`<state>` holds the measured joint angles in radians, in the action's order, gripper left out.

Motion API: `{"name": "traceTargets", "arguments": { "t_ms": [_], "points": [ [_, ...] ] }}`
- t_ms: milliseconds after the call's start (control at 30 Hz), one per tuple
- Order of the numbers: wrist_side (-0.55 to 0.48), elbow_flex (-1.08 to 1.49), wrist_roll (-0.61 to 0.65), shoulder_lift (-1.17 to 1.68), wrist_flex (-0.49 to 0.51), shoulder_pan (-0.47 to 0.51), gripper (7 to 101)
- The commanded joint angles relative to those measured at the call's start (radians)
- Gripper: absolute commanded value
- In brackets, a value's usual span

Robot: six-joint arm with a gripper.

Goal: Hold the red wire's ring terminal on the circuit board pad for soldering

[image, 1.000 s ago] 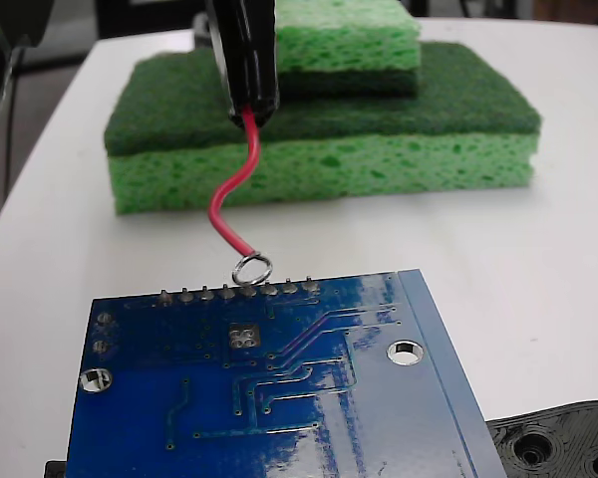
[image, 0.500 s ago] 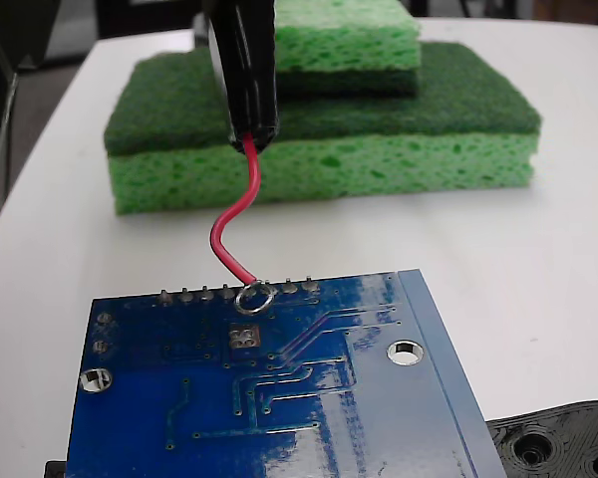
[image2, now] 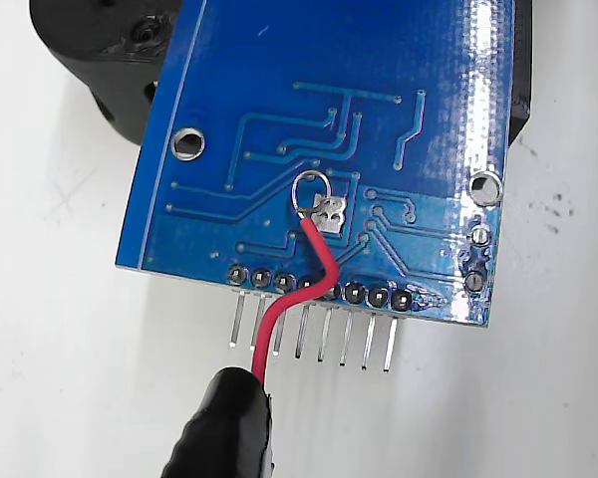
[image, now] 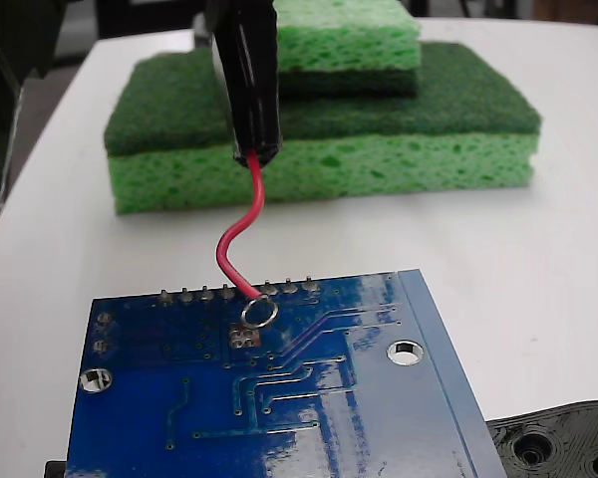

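While hanging down from 12 o'clock in the fixed view, pinches the top end of a thin, curvy red wire (image: 241,224) (image2: 304,289) with the black two-finger gripper (image: 255,149) (image2: 241,383). Squeezed narrow, with just the wire between the tips. Comes in from 6 o'clock in the wrist view.

Bends the wire like a soft letter S on its way down to a blue, flat, rectangular circuit board (image: 359,418) (image2: 279,60). Crosses over a row of small grey solder pins (image: 226,293) (image2: 319,339) along the board's edge. Ends in a tiny silver ring terminal (image: 258,313) (image2: 310,189) over the blue board, just past the pins.

Sits right beside a small square silver pad with dark dots (image: 243,338) (image2: 330,210). Seen at about 1 o'clock from the pad in the fixed view, and at about 10 o'clock from it in the wrist view. Looks to meet the pad's corner with its rim, but not centred on the pad. Cannot tell whether pressed flat on the board or just above it.

Lying on a white table (image: 538,259) (image2: 60,349). Resting partly over a black plastic part with holes (image: 558,443) (image2: 110,50), which peeks out at 5 o'clock in the fixed view and at 11 o'clock in the wrist view.

Stacked well behind the board at 12 o'clock in the fixed view: a big green sponge with a dark green scrub top (image: 379,169), and a smaller green sponge (image: 349,40) on top of it.
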<state>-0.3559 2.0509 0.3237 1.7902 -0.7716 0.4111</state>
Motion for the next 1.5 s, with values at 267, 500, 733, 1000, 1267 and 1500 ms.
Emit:
{"name": "traceTargets", "arguments": {
  "t_ms": [267, 500, 733, 1000, 1267, 1500],
  "points": [
    [-0.002, 0.0, 0.005, 0.005, 0.011, -0.002, 100.3],
    [0.009, 0.011, 0.005, 0.002, 0.023, -0.002, 100.3],
    [0.023, 0.012, 0.005, 0.003, 0.023, -0.005, 100.3],
    [0.031, 0.017, 0.002, 0.002, 0.029, -0.005, 100.3],
    [0.032, 0.017, 0.002, 0.003, 0.028, -0.008, 100.3],
    [0.031, 0.017, 0.002, 0.005, 0.026, -0.008, 100.3]
  ]
}}
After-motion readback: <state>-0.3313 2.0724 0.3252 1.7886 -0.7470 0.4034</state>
